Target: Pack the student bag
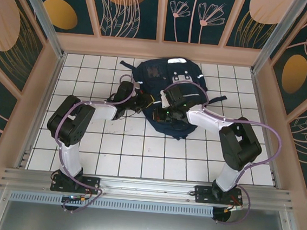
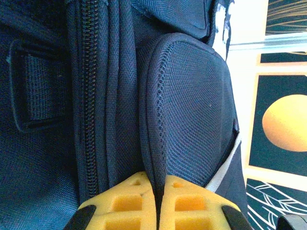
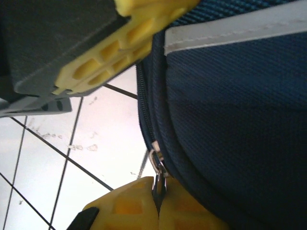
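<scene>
The student bag (image 1: 170,81), dark navy with white stripes, lies on the white tiled table at the back centre. Both arms reach in to its left edge. My left gripper (image 2: 157,179) is shut, its yellow fingers pinching a fold of fabric at the rim of the mesh side pocket (image 2: 192,105). A closed zipper (image 2: 88,96) runs just left of that fold. My right gripper (image 3: 159,186) is shut on the metal zipper pull (image 3: 156,160) at the bag's edge, just above the tiles. The left gripper's yellow fingers (image 3: 120,43) show at the top of the right wrist view.
A white reflective stripe (image 3: 235,26) crosses the student bag (image 3: 230,120) above the right gripper. Dark straps (image 1: 215,99) trail from the bag's right side. Wooden frame walls (image 1: 48,83) close the table on three sides. White tiles (image 1: 139,151) lie between the arms' bases and the bag.
</scene>
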Robot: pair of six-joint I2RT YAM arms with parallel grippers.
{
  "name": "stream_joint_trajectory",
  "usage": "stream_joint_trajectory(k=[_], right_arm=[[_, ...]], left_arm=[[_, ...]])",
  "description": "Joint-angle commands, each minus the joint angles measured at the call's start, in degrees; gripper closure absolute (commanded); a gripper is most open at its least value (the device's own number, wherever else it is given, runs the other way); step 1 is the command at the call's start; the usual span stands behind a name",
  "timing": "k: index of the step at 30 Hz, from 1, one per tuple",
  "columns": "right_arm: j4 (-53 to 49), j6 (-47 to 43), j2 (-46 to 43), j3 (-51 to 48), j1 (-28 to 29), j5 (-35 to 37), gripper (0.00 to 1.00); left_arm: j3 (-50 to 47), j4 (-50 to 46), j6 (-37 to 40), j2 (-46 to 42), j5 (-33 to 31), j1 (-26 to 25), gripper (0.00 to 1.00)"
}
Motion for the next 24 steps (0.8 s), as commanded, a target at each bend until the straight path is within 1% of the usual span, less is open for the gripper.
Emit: stream_joint_trajectory(k=[1,6,7,8,12,16,21,24], right_arm=[[-7.0,-0.7,-4.8,-3.1,-1.2,0.3,1.0],[-10.0,-0.6,-7.7,-4.8,-6.3,2.8,1.0],[-10.5,-1.0,-8.2,-4.7,-6.4,3.2,1.0],[-11.1,-1.5,-8.5,-4.6,-7.9,3.6,1.0],[-14.1,-4.6,-8.7,-3.2,-11.0,6.7,1.0],[-15.3,-7.4,-9.2,-2.5,-16.9,8.9,1.0],[-14.6,-9.1,-10.5,-2.3,-24.2,10.3,1.0],[-14.1,-9.6,-10.9,-2.7,-27.4,9.5,1.0]], left_arm=[[2.6,2.0,2.9,0.8,-1.5,0.3,1.0],[1.6,1.5,3.5,-0.4,-1.0,1.0,1.0],[1.2,1.5,3.5,-0.8,-1.0,1.1,1.0],[0.8,1.6,3.5,-1.2,-1.0,1.3,1.0],[0.4,1.5,3.8,-2.5,-0.5,2.1,1.0],[-2.3,0.9,4.0,-4.7,0.6,2.6,1.0],[-3.9,-1.6,5.7,-8.2,-0.4,3.2,1.0],[-4.4,-2.4,6.3,-8.9,-0.3,4.1,1.0]])
